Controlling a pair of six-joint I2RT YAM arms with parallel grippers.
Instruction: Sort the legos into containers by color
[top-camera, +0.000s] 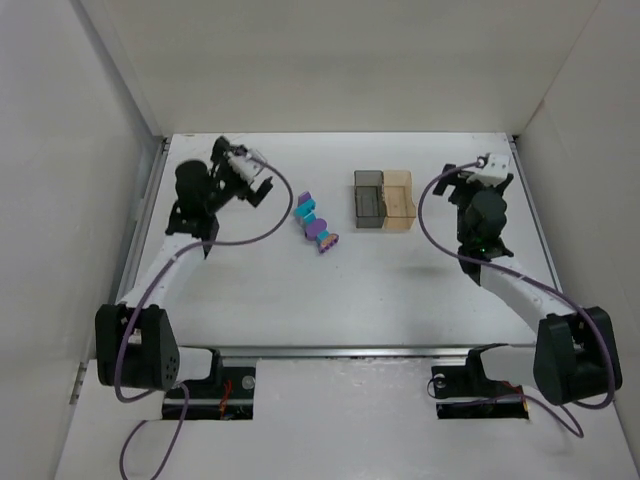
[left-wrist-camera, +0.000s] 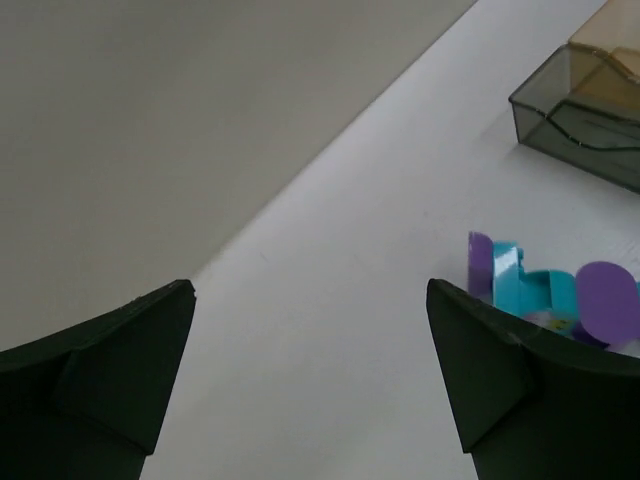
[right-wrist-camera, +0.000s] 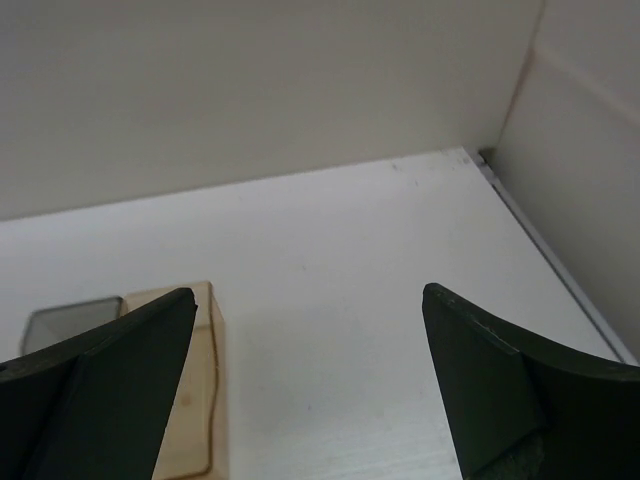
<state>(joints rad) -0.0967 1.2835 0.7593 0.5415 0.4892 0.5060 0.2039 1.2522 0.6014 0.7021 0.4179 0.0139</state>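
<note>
A short row of purple and teal legos (top-camera: 316, 226) lies on the white table, left of the middle. The two containers stand side by side to the right of them: a smoky grey bin (top-camera: 368, 198) and a pale amber bin (top-camera: 399, 198). My left gripper (top-camera: 260, 190) hovers open to the left of the legos, nothing between its fingers. In the left wrist view the legos (left-wrist-camera: 545, 292) show past the right finger, with the grey bin (left-wrist-camera: 580, 120) and amber bin (left-wrist-camera: 612, 45) beyond. My right gripper (top-camera: 450, 185) is open and empty, right of the amber bin (right-wrist-camera: 205, 385).
White walls close in the table at the back and both sides. A metal rail (top-camera: 540, 230) runs along the right edge. The back right corner (right-wrist-camera: 480, 155) lies ahead of the right gripper (right-wrist-camera: 308, 295). The grey bin (right-wrist-camera: 70, 322) peeks out beside its left finger.
</note>
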